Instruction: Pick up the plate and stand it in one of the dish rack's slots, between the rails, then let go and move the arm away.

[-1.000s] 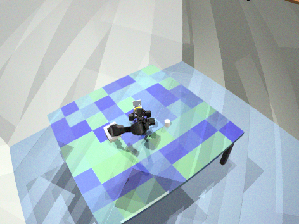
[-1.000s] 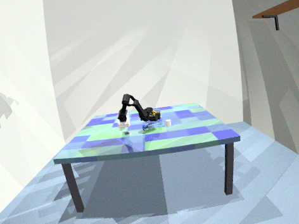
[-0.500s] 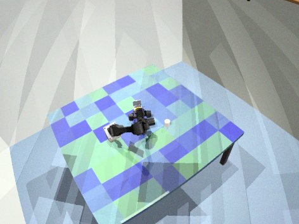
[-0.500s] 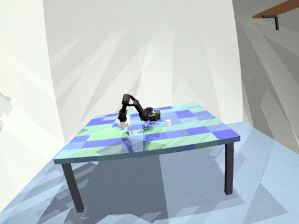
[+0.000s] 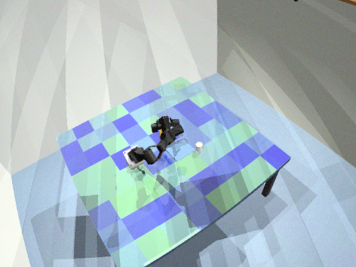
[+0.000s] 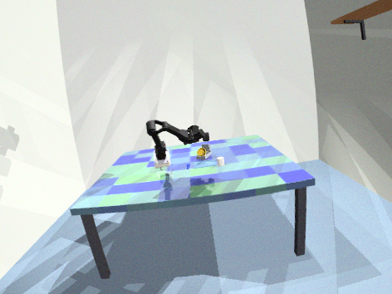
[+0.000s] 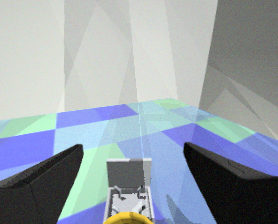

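Above the rack (image 6: 206,149), the gripper (image 6: 202,136) hangs with jaws spread, holding nothing. Plate (image 6: 201,152) stands upright in the rack on the table (image 6: 249,179). Retreat should go straight up and back, keeping fingers off the rim.

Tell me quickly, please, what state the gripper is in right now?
Gripper: open, holding nothing; its fingers stand wide apart above the yellow plate, which sits upright in the dish rack.
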`<move>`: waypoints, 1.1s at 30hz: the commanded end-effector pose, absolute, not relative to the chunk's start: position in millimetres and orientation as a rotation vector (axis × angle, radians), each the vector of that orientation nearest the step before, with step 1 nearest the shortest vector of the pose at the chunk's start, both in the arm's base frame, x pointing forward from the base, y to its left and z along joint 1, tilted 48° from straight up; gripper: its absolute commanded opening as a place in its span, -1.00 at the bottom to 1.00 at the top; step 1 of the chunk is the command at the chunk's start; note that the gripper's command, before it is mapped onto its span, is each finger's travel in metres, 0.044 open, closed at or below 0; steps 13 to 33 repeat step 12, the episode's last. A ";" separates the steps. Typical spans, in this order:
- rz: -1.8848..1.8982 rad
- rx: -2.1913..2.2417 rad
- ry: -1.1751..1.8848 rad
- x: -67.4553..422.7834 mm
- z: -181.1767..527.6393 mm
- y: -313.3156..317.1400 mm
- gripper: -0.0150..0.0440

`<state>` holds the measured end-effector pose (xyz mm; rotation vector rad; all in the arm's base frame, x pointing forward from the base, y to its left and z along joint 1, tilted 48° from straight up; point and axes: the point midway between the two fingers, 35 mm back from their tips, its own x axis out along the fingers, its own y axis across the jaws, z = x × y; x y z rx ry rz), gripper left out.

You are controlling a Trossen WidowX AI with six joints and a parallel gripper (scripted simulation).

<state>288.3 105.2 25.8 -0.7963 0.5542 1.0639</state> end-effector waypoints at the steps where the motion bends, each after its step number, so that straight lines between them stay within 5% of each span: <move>1: 1.059 -0.790 0.555 288.4 31.7 110.9 0.86; 12: 0.966 -0.676 0.869 277.7 27.4 120.3 0.86; 33: 0.966 -0.676 0.869 277.7 27.4 120.3 0.86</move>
